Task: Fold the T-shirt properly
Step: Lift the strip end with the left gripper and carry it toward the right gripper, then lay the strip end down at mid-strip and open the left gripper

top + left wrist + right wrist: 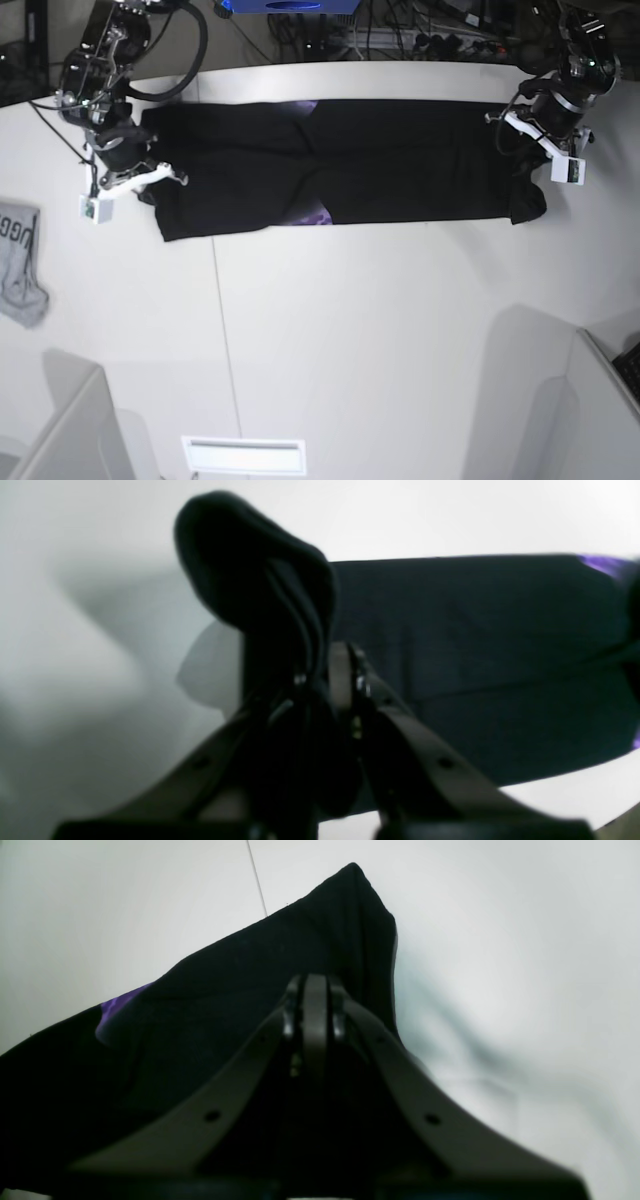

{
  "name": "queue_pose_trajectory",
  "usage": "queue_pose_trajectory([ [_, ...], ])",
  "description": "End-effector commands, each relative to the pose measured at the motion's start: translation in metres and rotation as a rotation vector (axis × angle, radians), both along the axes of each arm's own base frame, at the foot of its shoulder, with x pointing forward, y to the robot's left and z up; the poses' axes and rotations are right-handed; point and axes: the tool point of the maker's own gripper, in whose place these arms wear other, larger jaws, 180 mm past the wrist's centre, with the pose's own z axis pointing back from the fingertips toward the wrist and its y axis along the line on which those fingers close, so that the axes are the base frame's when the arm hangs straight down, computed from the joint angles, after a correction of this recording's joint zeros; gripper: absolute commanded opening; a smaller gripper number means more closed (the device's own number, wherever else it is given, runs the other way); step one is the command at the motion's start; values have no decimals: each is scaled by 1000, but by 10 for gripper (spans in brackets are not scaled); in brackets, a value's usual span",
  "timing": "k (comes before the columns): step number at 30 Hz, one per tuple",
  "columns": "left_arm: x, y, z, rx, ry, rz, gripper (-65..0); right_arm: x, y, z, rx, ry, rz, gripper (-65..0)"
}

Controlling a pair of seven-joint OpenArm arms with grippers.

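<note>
- The near half of the white bench is bare. A small grey cloth with lettering hangs over its edge, well apart from the shirt.
- Farther back, the black T-shirt lies as a long flat band along the far edge. Its long axis runs side to side across the bench, and a bit of purple print peeks out near the middle of its near hem.
- It looks light, limp and soft. It should drape and sag wherever it is lifted, and thin layers could slip apart, so the end corners seem the best places to hold it.
- The left claw is clenched on a bunched fold at one end of the shirt, with cloth standing up above the pinch.
- The right claw is pressed tight together at the other end. Black cloth peaks up just beyond it, and I judge it holds that corner.
</note>
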Motion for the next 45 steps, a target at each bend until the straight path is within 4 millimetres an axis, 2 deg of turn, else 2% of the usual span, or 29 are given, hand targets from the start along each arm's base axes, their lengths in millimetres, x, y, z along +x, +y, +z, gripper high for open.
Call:
queue_pose_trajectory([
  [1,5,-7,10,-13,-42,-7,-650,7,-3,11,-4,-46,-8,-650],
  [9,13,-67,2,-105,-22,-107,-650,7,-4,11,-4,-46,-9,-650],
  [17,18,-110,-6,-178,16,-138,-650,7,-4,11,-4,-46,-9,-650],
  [29,35,-163,-2,-252,17,-192,-650,7,-4,10,-4,-44,-10,-650],
  [35,38,-199,2,-292,26,-256,-650,7,-4,10,-4,-44,-10,-650],
  [39,37,-212,4,-313,26,-278,-650,7,-4,10,-4,-44,-10,-650],
  [45,37,-218,-1,-331,44,-270,-650,7,-4,11,-4,-46,-10,-650],
])
